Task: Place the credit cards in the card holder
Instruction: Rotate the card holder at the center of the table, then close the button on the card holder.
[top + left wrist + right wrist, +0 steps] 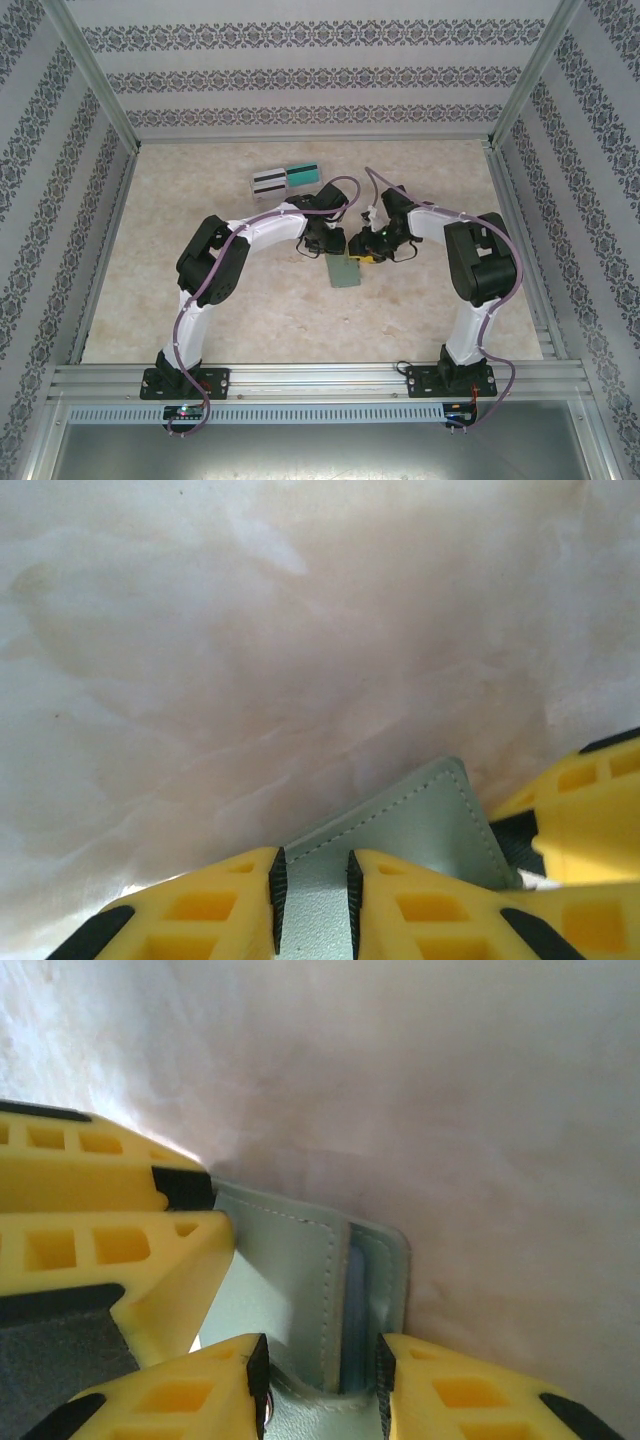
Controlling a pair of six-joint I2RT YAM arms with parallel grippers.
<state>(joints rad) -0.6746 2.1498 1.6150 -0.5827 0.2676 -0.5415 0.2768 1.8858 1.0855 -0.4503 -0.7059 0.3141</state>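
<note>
Left gripper (313, 885), nearest the lens: yellow fingers (200, 910) with black pads, parted over the card holder (420, 825). Card holder: sage-green with a stitched border, lying on the table (200, 210) at centre, between the two grippers. A stitched panel lies over a back panel, with a bluish strip in the gap between them; card or pocket lining cannot be told. Credit cards (285, 178): two white with a black stripe each, one teal, side by side near the table's far edge, well apart from the holder. Table: pale marbled beige, framed by metal rails (320, 375); walls (320, 75) papered in grey patterned bands. Right gripper (320, 1380): jaws straddle the holder's stitched panel; whether they press it cannot be told. Arms (215, 260): both white-sleeved, elbows out, bent inward, fingertips nearly meeting at the holder
</note>
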